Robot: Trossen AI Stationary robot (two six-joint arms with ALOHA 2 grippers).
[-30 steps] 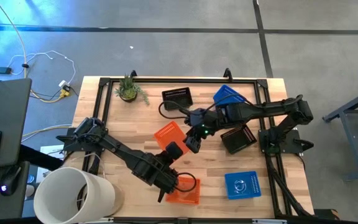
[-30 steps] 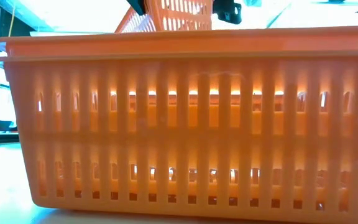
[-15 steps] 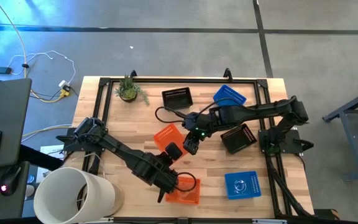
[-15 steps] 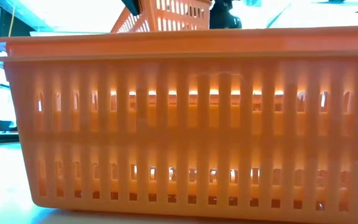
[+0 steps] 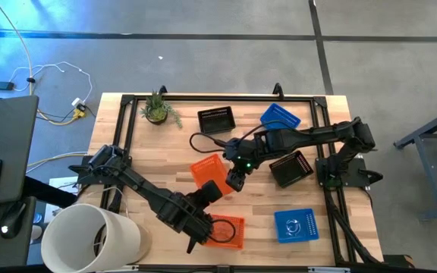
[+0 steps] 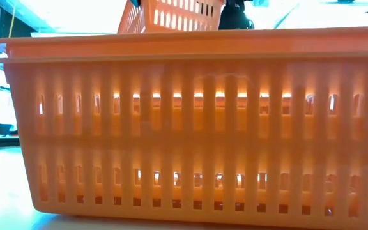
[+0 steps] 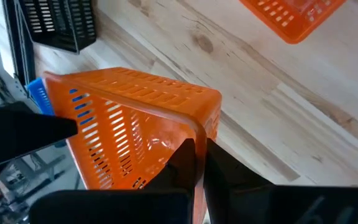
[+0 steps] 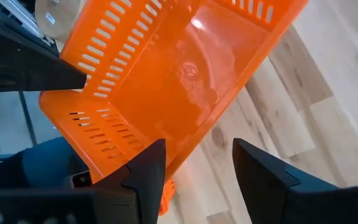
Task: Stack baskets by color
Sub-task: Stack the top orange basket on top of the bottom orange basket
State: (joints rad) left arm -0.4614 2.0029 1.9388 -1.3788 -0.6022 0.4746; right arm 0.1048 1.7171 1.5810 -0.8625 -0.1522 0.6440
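Note:
An orange basket (image 5: pixel 205 171) hangs tilted above the middle of the table. My left gripper (image 7: pixel 196 155) is shut on it, coming at it from the near left. My right gripper (image 8: pixel 194 168) is open and reaches in from the right; its fingers stand on either side of the basket's lower edge (image 8: pixel 166 180). A second orange basket (image 5: pixel 230 231) rests on its floor near the table's front edge and fills the low view (image 6: pixel 190 128). Above it in that view show the lifted basket (image 6: pixel 174 11) and a dark gripper. My left gripper pinches the rim of one wall (image 7: pixel 194 134) of the orange basket between its two fingers, close to a corner. The fingers slant downward from the table's near left. The basket is lifted clear of the table and tilted. My right gripper: I cannot tell whether its fingers touch the basket.
Two black baskets (image 5: pixel 216 117) (image 5: pixel 290 168) and two blue baskets (image 5: pixel 279 115) (image 5: pixel 294 225) lie on the far and right parts of the table. A small potted plant (image 5: pixel 156 110) stands at the far left. A big white bucket (image 5: pixel 89 239) stands at the near left corner.
My right gripper has sunk a little and tipped further down toward the lifted orange basket. The basket has turned slightly in the air in my left gripper's hold and stays clear of the table.

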